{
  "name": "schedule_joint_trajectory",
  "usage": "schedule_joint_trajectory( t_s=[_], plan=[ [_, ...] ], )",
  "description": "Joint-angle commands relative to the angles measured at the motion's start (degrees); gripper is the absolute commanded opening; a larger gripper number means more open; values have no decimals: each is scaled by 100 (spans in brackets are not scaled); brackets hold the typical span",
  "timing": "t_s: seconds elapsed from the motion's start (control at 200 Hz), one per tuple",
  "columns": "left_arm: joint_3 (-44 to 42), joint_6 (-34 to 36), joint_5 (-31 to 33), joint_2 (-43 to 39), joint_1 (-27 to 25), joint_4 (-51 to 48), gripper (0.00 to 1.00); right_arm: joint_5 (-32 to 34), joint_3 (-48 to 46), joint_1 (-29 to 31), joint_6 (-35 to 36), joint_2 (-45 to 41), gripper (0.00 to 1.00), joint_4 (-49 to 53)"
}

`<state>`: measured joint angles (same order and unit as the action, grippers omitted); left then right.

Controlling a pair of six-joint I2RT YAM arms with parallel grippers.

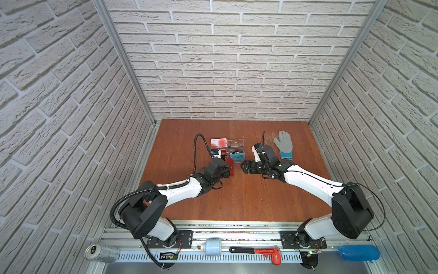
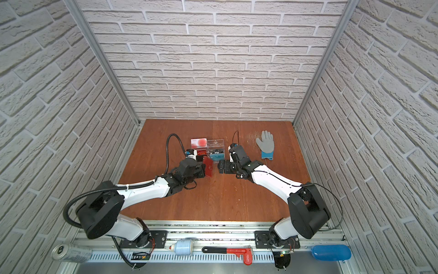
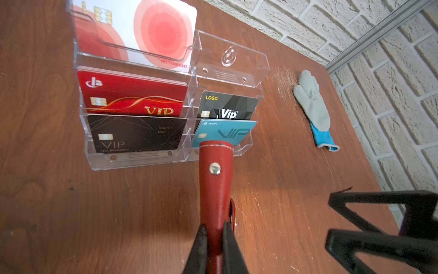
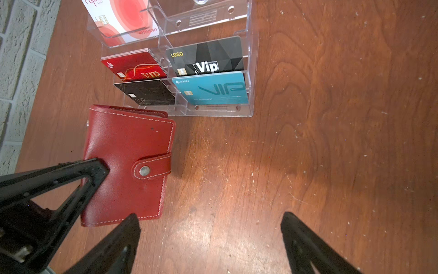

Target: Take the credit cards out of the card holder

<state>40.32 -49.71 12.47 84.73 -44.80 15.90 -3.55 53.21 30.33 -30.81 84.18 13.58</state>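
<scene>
The card holder (image 1: 65, 167) is a red leather-like wallet with white stitching, and its snap tab (image 4: 151, 169) is fastened. It is held up off the wooden table in both top views (image 2: 208, 167). My left gripper (image 3: 214, 227) is shut on one edge of it, one black finger on each face. The holder's front face (image 4: 128, 151) shows in the right wrist view, with a left finger (image 4: 94, 168) across it. My right gripper (image 1: 243, 167) stands open just right of the holder, nothing between its fingertips (image 4: 211, 217). The credit cards are hidden inside the closed holder.
A clear acrylic tiered stand (image 1: 233, 143) with red, black, white and teal VIP cards stands just behind the holder. A grey glove with a blue cuff (image 1: 284, 144) lies at the back right. On the front rail lie a can (image 1: 102, 252), a red wrench (image 1: 260, 251) and a blue bottle (image 1: 359, 252).
</scene>
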Motion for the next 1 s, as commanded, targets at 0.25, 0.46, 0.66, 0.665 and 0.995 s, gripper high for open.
schedule_joint_trajectory(
  t_s=[0.25,0.46,0.66,0.665,0.995],
  plan=[
    [-306,-255,250,-45,-60,918,0,-566,-35,121,-13,343,74,-926],
    [-244,-423,85,135,-187,1053,0,-653,113,184,-65,683,68,-976],
    [-164,-514,21,296,-238,1044,0,-726,147,234,-127,800,67,-1040],
    [-164,-522,20,302,-239,1050,0,-726,151,231,-132,805,67,-1041],
    [-80,-611,-60,485,-323,1125,0,-737,352,290,-180,1198,61,-1007]
  ],
)
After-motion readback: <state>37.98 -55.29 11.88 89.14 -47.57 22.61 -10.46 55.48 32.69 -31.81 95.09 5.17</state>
